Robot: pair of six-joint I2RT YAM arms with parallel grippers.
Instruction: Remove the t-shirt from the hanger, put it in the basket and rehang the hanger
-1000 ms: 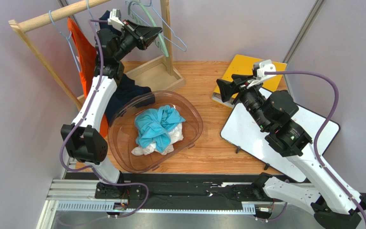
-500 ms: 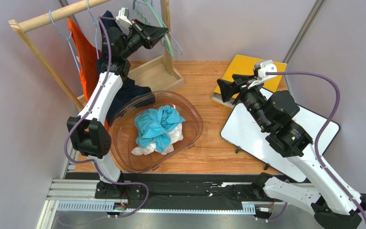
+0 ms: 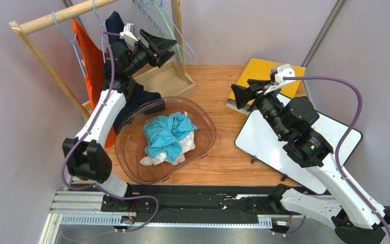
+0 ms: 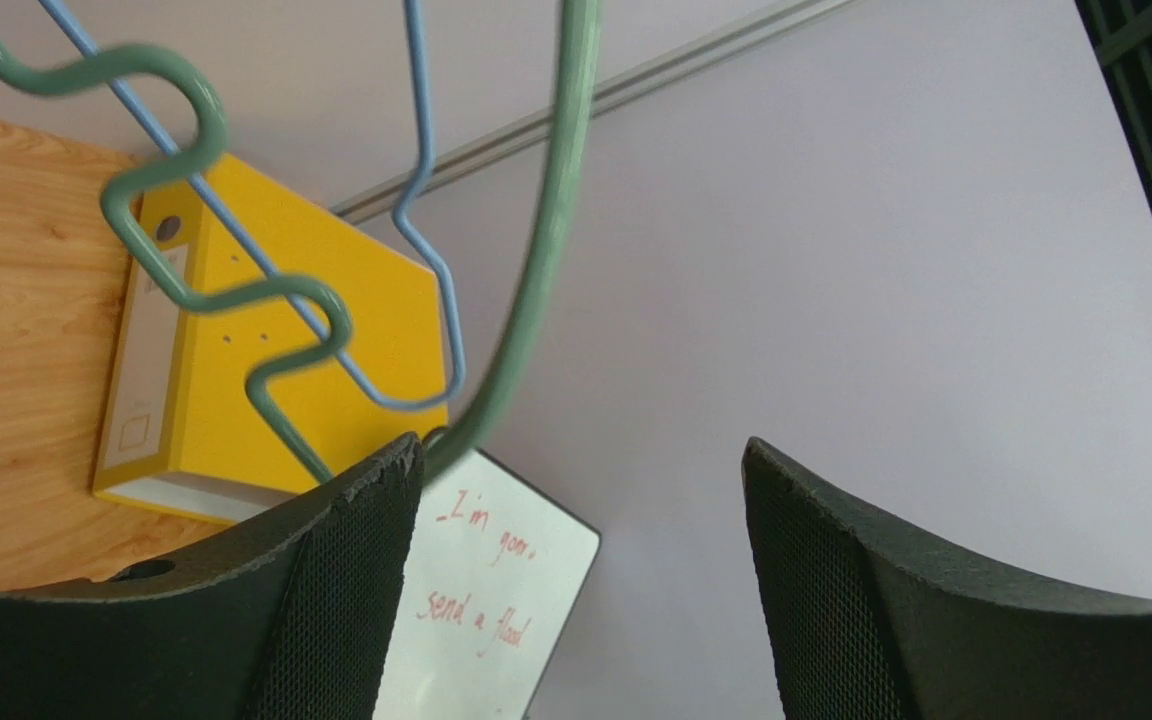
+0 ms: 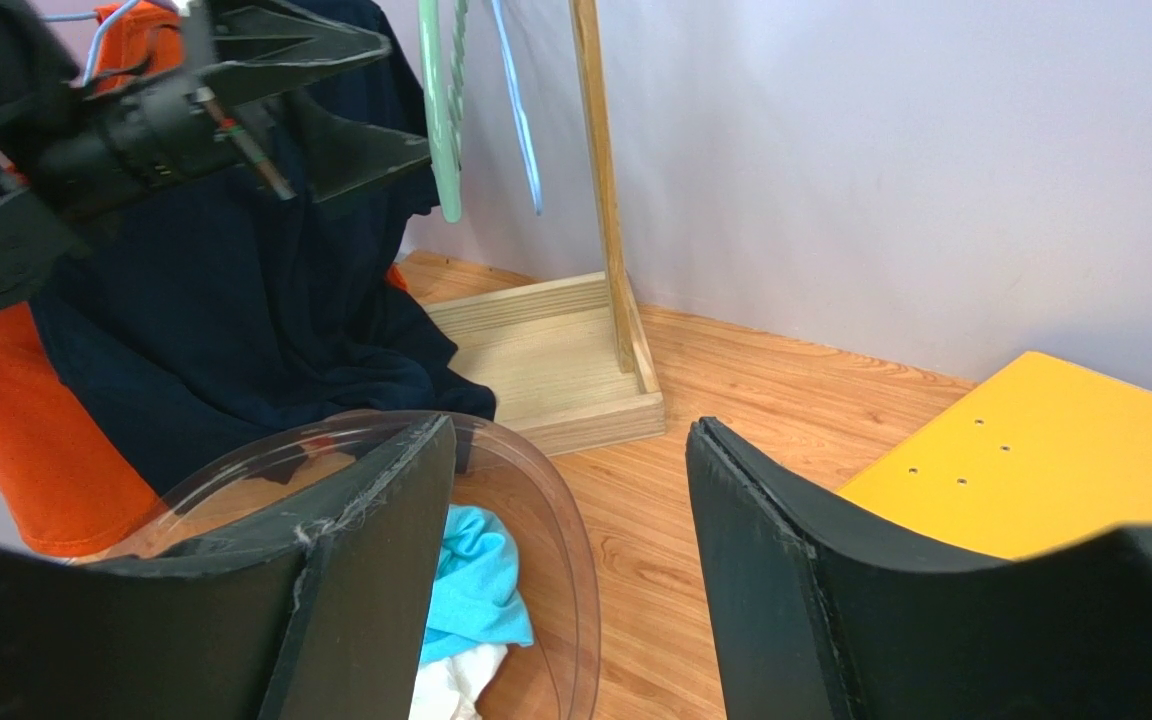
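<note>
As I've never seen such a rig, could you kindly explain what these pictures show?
Two robot arms are bolted at the near edge of a table. One picture looks down from above; the other two come from cameras on each wrist. The left claw is raised to a rack, open beside a green hanger; the right claw hovers open, holding nothing. A navy shirt and an orange shirt hang on the rack. On the table: a clear tub of clothes, a yellow binder and a whiteboard.

Navy t-shirt [image 5: 222,315] hangs limp on wooden rack [image 3: 54,18], btm spread low beside orange tee [image 3: 87,56].
</note>
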